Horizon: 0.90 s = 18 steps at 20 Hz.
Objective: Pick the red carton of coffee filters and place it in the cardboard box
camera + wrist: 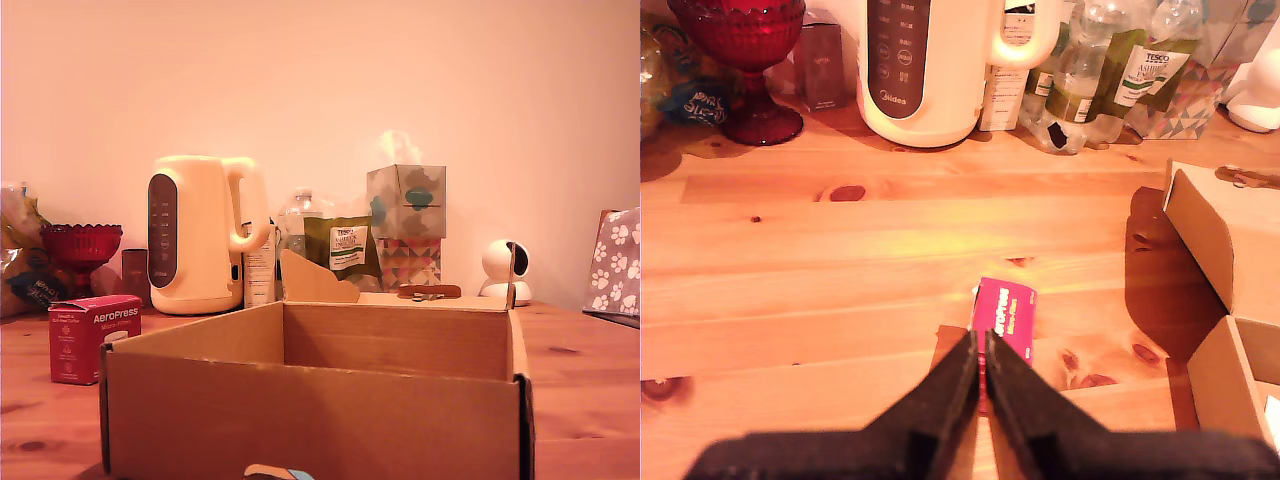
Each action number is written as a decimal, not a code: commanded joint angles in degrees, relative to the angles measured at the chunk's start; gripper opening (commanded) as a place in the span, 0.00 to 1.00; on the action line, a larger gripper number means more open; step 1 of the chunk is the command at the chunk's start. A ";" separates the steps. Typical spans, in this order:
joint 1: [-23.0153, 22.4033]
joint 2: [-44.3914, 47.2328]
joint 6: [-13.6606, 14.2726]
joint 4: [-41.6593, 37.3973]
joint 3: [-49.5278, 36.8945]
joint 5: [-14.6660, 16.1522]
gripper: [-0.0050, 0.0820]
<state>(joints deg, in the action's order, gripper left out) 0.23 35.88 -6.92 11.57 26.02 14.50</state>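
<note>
Carton (93,336), magenta-red, white AeroPress lettering: stands on the wooden counter (840,240) at the exterior view's left, just beside the near left corner of the box (310,405), apart from its wall as far as the pictures show. Box: brown corrugated, low-walled, flaps upright, something white visible inside. Pincer (982,375): seen only in the wrist view, fingers drawn together with hardly a gap, nothing between them; it points at the carton (1005,318) from above and short of it, not touching. Background stock, well apart from the carton: cream kettle (200,232), red glass bowl (81,243), small maroon box (135,275), bottles (1090,60), green packet (345,247), patterned tissue box (407,225), white camera (505,270). Step in hand, by judgement: approach, before any grasp; carton not yet lifted, task barely begun. Next move, by judgement: fingers must part wider than the carton, descend to straddle its narrower sides, then clamp; afterwards a lift high enough to clear the box wall and a short carry over the opening.
</note>
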 commanded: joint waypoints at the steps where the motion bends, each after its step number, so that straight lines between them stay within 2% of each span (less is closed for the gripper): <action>1: 0.13 0.13 -0.26 -0.44 -1.36 3.54 0.03; 8: 0.13 0.13 -0.26 -0.46 -1.36 3.58 0.03; 10: 0.13 0.28 -0.24 -1.18 -1.33 5.16 0.03; 13: -0.83 3.85 -0.52 -7.13 -1.33 9.97 0.03; 14: -1.57 5.79 -0.52 -8.92 -1.33 10.58 0.03; 18: -5.51 13.60 1.29 -13.05 -1.36 9.55 0.03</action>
<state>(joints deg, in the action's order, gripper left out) -4.99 49.08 -6.50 -0.51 25.91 24.16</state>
